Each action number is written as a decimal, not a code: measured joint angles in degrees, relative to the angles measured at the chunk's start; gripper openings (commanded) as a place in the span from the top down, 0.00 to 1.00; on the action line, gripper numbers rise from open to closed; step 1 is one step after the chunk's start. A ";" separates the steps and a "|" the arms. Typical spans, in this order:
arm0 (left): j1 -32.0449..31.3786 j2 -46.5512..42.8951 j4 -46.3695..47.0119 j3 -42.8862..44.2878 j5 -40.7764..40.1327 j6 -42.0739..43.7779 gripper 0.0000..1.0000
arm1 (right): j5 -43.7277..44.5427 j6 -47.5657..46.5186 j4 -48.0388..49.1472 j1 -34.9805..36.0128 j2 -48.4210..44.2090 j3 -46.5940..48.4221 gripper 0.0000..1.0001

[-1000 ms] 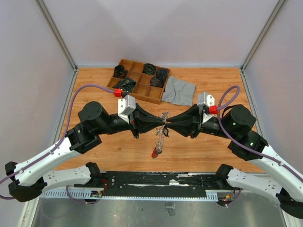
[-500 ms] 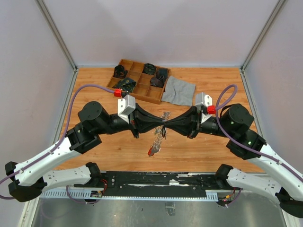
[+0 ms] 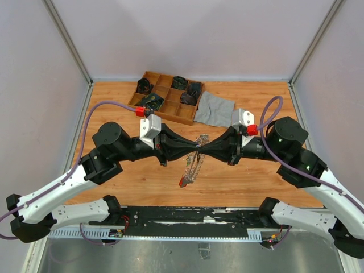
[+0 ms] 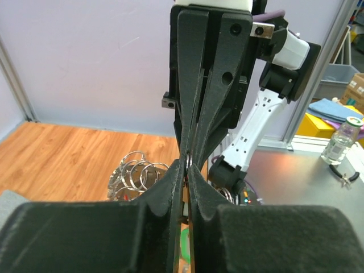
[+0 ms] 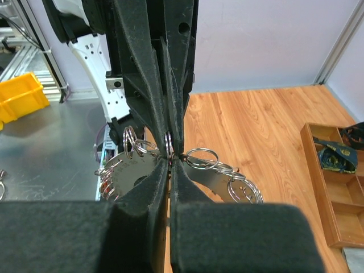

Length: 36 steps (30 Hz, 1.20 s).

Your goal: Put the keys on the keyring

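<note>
The change is at the right gripper [image 3: 203,149]; a second ago its jaws stood partly apart, and now they are pressed together on thin metal at the top of the keyring [image 3: 192,165]. Its wrist has also moved a little toward the far side of the table [image 3: 256,176]. The left gripper [image 3: 193,149] meets it tip to tip and has hardly moved; in its own wrist view the fingers [image 4: 170,187] are nearly touching, with a thin metal edge pinched between them. So both grippers now clench the same bunch from opposite sides.

The keyring hangs in the air between the arms, above the middle of the table; small silver rings spread on each side of the tips, and the keys [image 3: 189,170] hang below, ending in a red tag [image 3: 181,182]. This tag has swung slightly to the left since a second ago; the bunch hangs slanted.

For the task this probably means that the right arm now has its own hold, so the ring could be opened or turned between the two. Whether a loose key is being threaded cannot be told; the tips hide it.
</note>
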 measured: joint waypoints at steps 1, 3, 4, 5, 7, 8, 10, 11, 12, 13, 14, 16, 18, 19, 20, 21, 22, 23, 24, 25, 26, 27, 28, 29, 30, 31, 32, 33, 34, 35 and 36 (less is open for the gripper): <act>0.00 0.04 0.00 0.00 0.07 -0.04 0.84 | 0.00 -0.79 -2.25 0.00 0.66 1.53 1.00; 0.00 0.13 0.17 0.00 0.04 -0.09 0.83 | 0.02 -2.32 -6.38 0.00 2.16 4.76 1.00; 0.00 0.15 0.22 0.00 0.07 -0.15 0.83 | 0.02 -3.13 -8.35 0.00 2.93 6.23 1.00; 0.00 0.17 0.22 0.00 0.07 -0.13 0.83 | 0.00 -3.80 -10.12 0.00 3.74 7.74 1.00; 0.00 0.17 0.20 0.00 0.09 -0.13 0.81 | 0.00 -5.25 -13.51 0.00 5.22 10.34 1.00; 0.00 0.20 0.20 0.00 0.11 -0.15 0.80 | 0.00 -6.08 -15.21 0.00 5.97 11.56 1.00; 0.00 0.28 0.17 0.00 0.09 -0.15 0.76 | 0.00 -7.28 -17.81 0.00 6.97 13.27 1.00; 0.00 0.31 0.17 0.00 0.09 -0.13 0.74 | 0.00 -7.82 -19.12 0.00 7.43 14.05 1.00; 0.00 0.39 0.17 0.00 0.09 -0.13 0.73 | 0.00 -8.52 -21.05 0.00 8.09 15.26 1.00; 0.00 0.44 0.17 0.00 0.09 -0.11 0.72 | 0.02 -9.03 -22.18 0.00 8.55 16.02 1.00; 0.00 0.48 0.15 0.00 0.09 -0.11 0.72 | 0.04 -9.49 -23.50 0.00 9.01 16.90 1.00; 0.00 0.57 0.11 0.00 0.09 -0.11 0.70 | 0.11 -10.45 -26.18 0.00 9.86 18.71 1.00; 0.00 0.74 -0.11 0.00 0.07 0.07 0.66 | 0.26 -11.17 -28.41 0.00 10.58 20.28 1.00; 0.00 0.90 -0.44 0.02 0.09 0.26 0.65 | 0.48 -11.56 -29.73 0.00 10.97 21.24 1.00; 0.00 1.05 -0.79 0.07 0.09 0.42 0.64 | 0.72 -12.02 -30.93 0.00 11.39 22.18 1.00; 0.00 1.29 -1.42 0.17 0.02 0.72 0.63 | 1.14 -12.46 -32.13 0.00 11.85 23.15 1.00; 0.00 1.49 -1.99 0.28 -0.07 0.94 0.63 | 1.44 -12.85 -33.42 0.00 12.37 24.17 1.00; 0.00 1.77 -2.86 0.52 -0.28 1.18 0.63 | 1.70 -13.42 -34.93 0.00 12.94 25.29 1.00; 0.00 2.10 -3.69 0.85 -0.46 1.49 0.62 | 2.10 -13.75 -36.00 0.00 13.40 25.99 1.00; 0.00 2.40 -4.39 1.20 -0.70 1.79 0.62 | 2.51 -14.12 -37.44 0.00 13.90 26.77 1.00; 0.00 2.78 -5.55 1.73 -1.03 2.12 0.62 | 2.91 -14.51 -38.91 0.00 14.45 27.61 1.00; 0.00 2.97 -6.05 2.01 -1.25 2.40 0.62 | 3.15 -14.84 -39.91 0.00 14.82 28.15 1.00; 0.00 3.28 -6.99 2.49 -1.53 2.95 0.62 | 3.54 -15.26 -41.31 0.00 15.41 28.94 1.00; 0.00 3.34 -7.23 2.58 -1.57 2.97 0.62 | 3.85 -15.54 -42.25 0.00 15.85 29.51 1.00; 0.00 3.43 -7.78 2.73 -1.73 3.21 0.62 | 4.26 -15.80 -43.56 0.00 16.41 30.32 1.00; 0.00 3.54 -8.31 2.93 -1.88 3.37 0.62 | 4.61 -16.09 -44.50 0.00 16.85 30.86 1.00; 0.00 3.69 -8.90 3.17 -1.99 3.56 0.62 | 5.01 -16.44 -45.42 0.00 17.27 31.43 1.00; 0.00 3.82 -9.18 3.37 -2.12 3.67 0.61 | 5.40 -16.76 -46.51 0.00 17.70 32.06 1.00; 0.00 4.02 -9.44 3.61 -2.32 3.82 0.61 | 5.68 -16.94 -47.21 0.00 18.01 32.48 1.00; 0.00 4.26 -9.77 3.91 -2.54 4.00 0.61 | 6.14 -17.14 -48.15 0.00 18.40 33.11 1.00; 0.00 4.55 -10.16 4.22 -2.67 4.26 0.61 | 6.47 -17.31 -48.92 0.00 18.78 33.68 1.00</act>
